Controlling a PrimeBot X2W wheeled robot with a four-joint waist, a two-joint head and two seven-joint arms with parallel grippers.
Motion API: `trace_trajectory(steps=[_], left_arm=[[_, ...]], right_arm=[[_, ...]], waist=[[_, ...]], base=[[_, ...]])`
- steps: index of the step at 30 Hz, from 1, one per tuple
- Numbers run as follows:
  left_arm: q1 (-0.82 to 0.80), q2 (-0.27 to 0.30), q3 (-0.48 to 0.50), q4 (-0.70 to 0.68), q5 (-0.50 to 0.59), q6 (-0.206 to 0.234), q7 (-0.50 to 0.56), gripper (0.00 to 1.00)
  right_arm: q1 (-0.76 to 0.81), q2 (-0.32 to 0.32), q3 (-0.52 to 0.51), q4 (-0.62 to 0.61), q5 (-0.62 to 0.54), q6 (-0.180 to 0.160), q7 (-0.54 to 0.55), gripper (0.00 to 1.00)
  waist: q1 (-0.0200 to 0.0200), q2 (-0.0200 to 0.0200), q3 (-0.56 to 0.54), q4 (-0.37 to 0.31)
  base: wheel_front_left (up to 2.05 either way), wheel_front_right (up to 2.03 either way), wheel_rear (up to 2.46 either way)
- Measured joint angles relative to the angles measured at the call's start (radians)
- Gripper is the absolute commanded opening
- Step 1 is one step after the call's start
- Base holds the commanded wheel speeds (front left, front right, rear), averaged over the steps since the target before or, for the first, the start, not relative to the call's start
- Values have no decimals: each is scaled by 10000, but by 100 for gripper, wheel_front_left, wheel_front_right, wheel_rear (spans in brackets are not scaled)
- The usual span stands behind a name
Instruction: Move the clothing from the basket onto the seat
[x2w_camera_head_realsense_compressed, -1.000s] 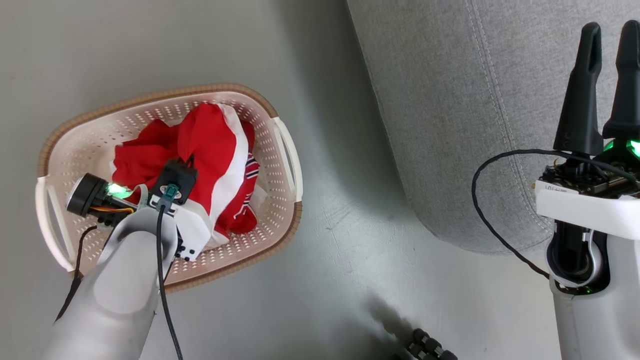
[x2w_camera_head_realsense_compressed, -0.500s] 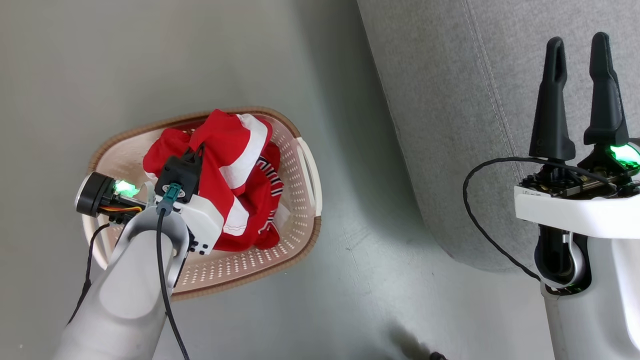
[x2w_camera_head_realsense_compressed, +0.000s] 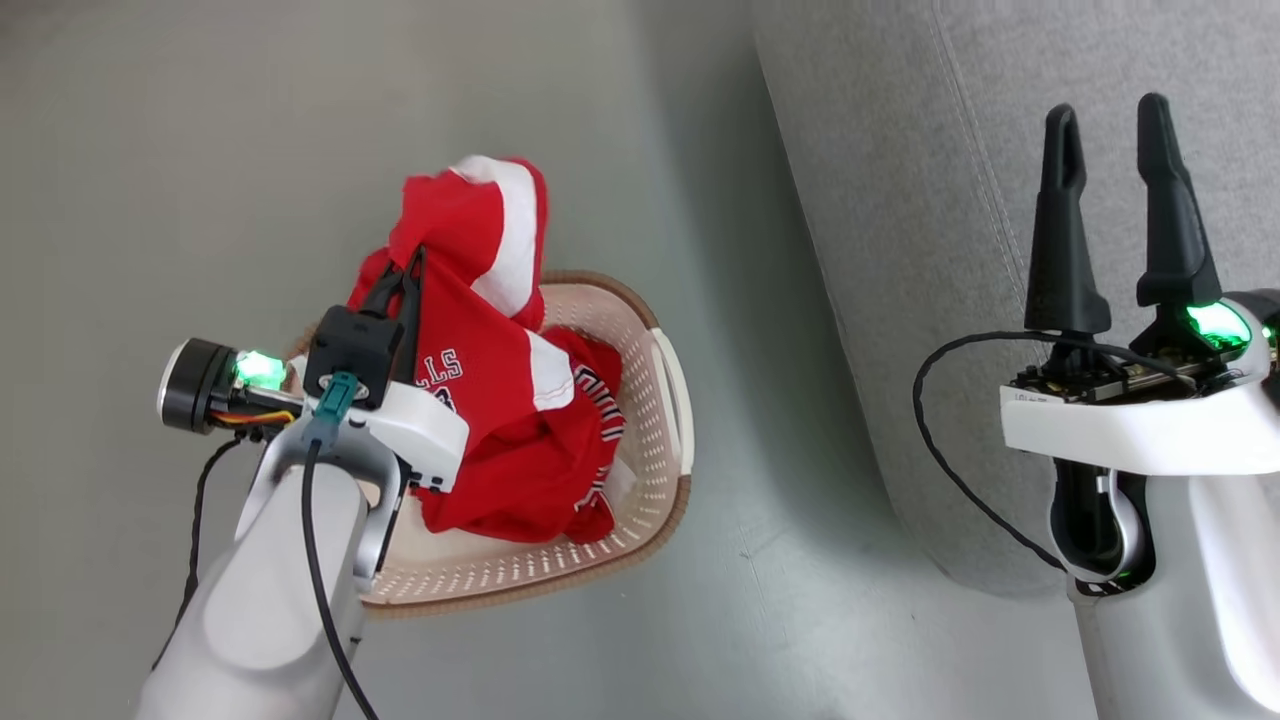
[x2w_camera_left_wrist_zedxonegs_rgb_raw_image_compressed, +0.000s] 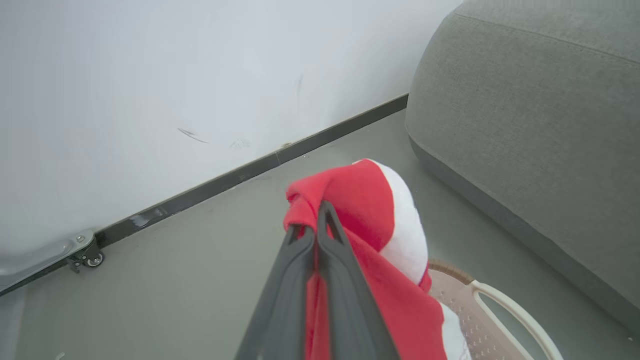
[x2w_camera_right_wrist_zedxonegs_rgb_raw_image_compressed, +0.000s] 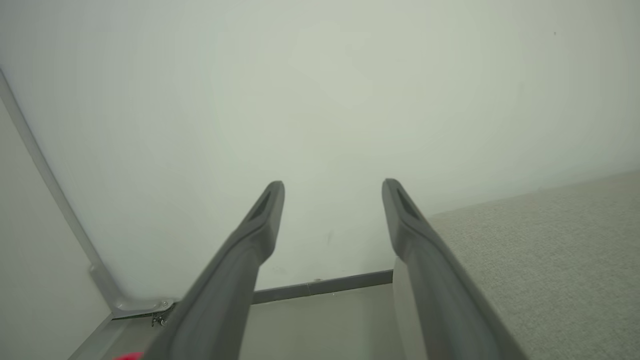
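Over grey floor (x2w_camera_head_realsense_compressed: 200, 150), the left gripper (x2w_camera_head_realsense_compressed: 412, 258), clenched on the clothing (x2w_camera_head_realsense_compressed: 490, 350), has raised it above the basket (x2w_camera_head_realsense_compressed: 645, 440); the seat (x2w_camera_head_realsense_compressed: 900, 200) lies at three o'clock.

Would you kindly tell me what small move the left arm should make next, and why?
Probably raise the left gripper a bit higher. It is shut on the red garment, whose top is above the basket rim while its lower folds hang inside, over a second garment. Clearing the rim first should avoid dragging the basket when swinging toward the seat on the robot's right.
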Motion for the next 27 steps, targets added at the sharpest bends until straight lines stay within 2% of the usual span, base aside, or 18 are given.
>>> trace_trajectory(steps=[27], left_arm=[[2213, -40, 169, -2288, -403, 79, 0, 0]], right_arm=[[1595, -42, -54, 1085, -395, 0, 0, 100]], waist=[[0, 0, -2794, 1327]], base=[[0, 0, 0]])
